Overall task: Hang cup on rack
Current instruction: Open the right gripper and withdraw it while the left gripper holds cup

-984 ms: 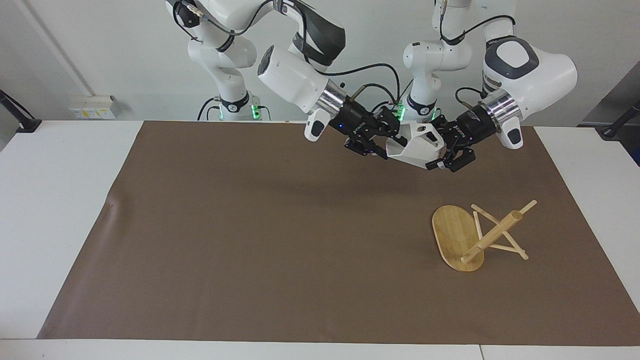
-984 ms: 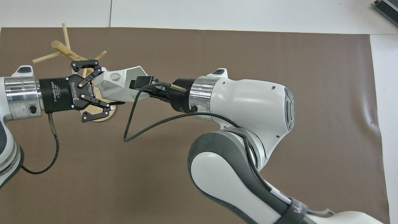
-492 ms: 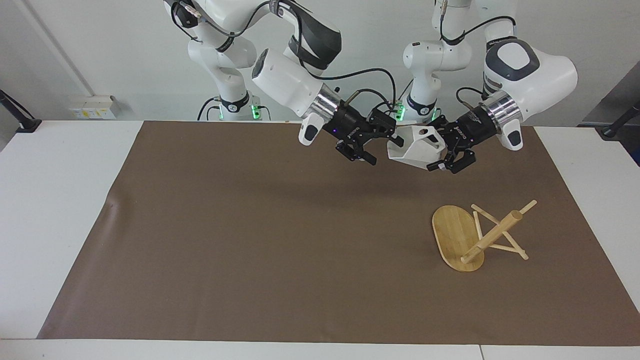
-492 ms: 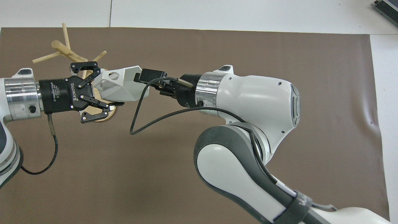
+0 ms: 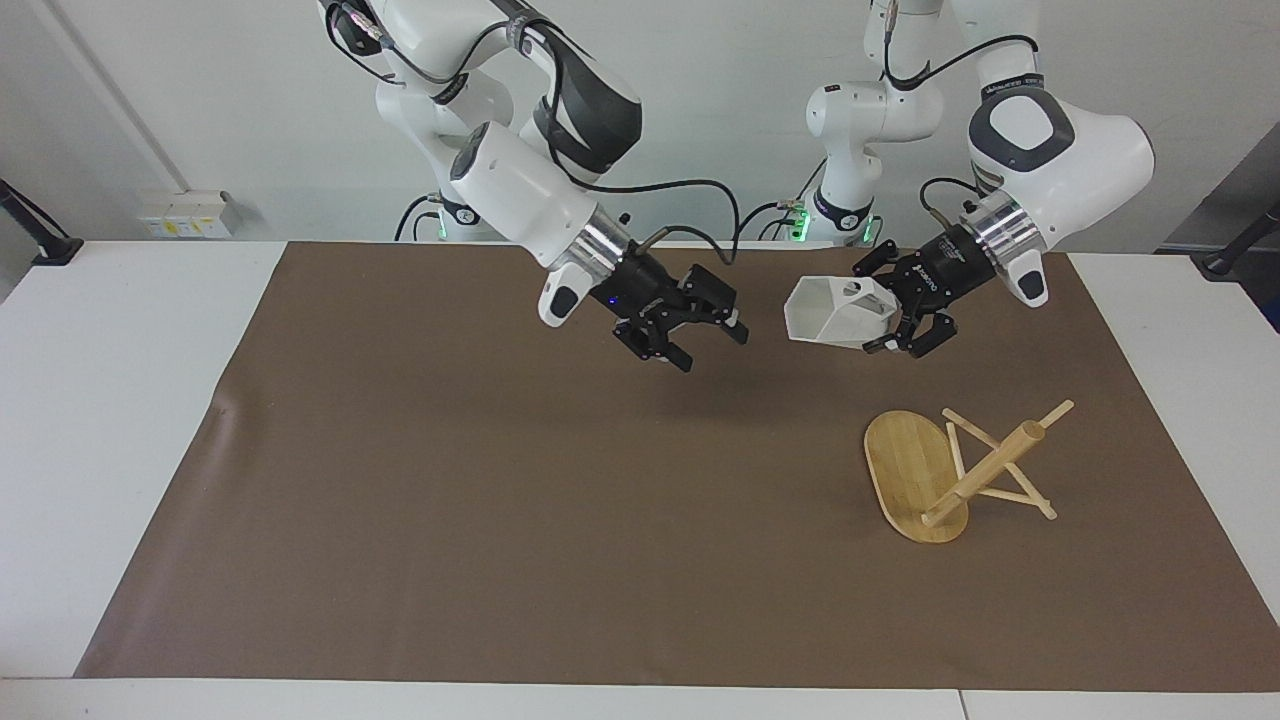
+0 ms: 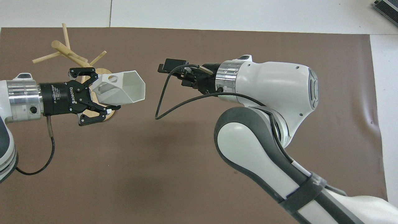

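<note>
Your left tool [image 5: 893, 318] is gripping the cup [image 5: 838, 312], its fingertips pinched on the cup's base end next to the tab with the round hole. It is holding the cup up in the air, lying on its side, with the open rim pointing toward the right arm's end of the surface [image 5: 120, 400]. In the overhead view the left tool [image 6: 100, 99] and the cup [image 6: 124, 88] are sitting over the rack's base, partly covering it; the facing view is showing them raised well clear of the rack [image 5: 955, 470], over the brown mat [image 5: 500, 500] on the robots' side of it.

Your right tool [image 5: 700, 340] is hanging open, fingers spread wide and holding nothing. It is hovering over the mat near the middle of the surface, apart from the cup, with a clear gap between its fingertips and the cup's rim. In the overhead view the right tool [image 6: 168, 67] is pointing toward the cup from the right arm's side.

The rack [image 6: 67, 53] is standing upright on the mat toward the left arm's end of the surface. Its oval base is lying flat on the mat, and its post is standing straight up, with the thin pegs crossing it and the peg tips up off the mat. The cup is not touching the rack.
</note>
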`<state>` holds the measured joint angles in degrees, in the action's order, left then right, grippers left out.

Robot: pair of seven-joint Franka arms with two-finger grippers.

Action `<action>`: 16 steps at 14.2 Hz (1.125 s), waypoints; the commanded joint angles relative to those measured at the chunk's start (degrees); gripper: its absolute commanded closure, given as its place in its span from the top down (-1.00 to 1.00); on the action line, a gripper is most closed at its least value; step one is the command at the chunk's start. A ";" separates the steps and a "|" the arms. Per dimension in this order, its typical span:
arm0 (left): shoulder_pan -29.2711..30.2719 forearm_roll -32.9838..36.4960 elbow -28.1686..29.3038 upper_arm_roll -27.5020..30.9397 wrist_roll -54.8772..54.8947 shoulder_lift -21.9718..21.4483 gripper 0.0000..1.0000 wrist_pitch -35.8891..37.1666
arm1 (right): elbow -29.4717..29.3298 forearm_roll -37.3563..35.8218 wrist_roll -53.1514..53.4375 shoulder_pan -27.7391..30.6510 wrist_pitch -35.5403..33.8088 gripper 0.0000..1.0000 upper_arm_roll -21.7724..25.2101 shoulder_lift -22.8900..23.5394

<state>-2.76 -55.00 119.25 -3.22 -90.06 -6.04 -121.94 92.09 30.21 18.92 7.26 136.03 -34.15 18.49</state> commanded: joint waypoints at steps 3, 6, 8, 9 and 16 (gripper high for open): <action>-2.59 2.27 3.00 -0.03 -12.49 -0.29 -1.00 -11.72 | -1.83 -10.58 -2.04 0.29 -8.13 1.00 7.68 -1.00; -3.83 2.27 5.29 -0.03 -15.84 0.15 -1.00 -16.91 | -1.57 -25.32 -2.13 0.29 -13.24 1.00 11.02 -2.05; -3.92 2.18 5.64 -0.03 -16.90 0.33 -1.00 -17.63 | -1.39 -30.28 -2.13 0.38 -15.35 1.00 12.78 -2.49; -3.92 2.18 6.08 -0.03 -17.51 0.42 -1.00 -18.33 | -1.30 -30.73 -2.74 0.38 -16.14 1.00 14.27 -2.67; -5.23 2.18 8.45 -0.03 -21.38 1.03 -1.00 -25.62 | 0.81 -31.96 -10.92 0.38 -16.50 1.00 23.41 -4.25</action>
<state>-6.31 -53.92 126.40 -3.81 -109.37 -4.71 -144.87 90.59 0.04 8.65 7.70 119.65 -12.01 16.23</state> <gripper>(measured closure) 0.251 0.000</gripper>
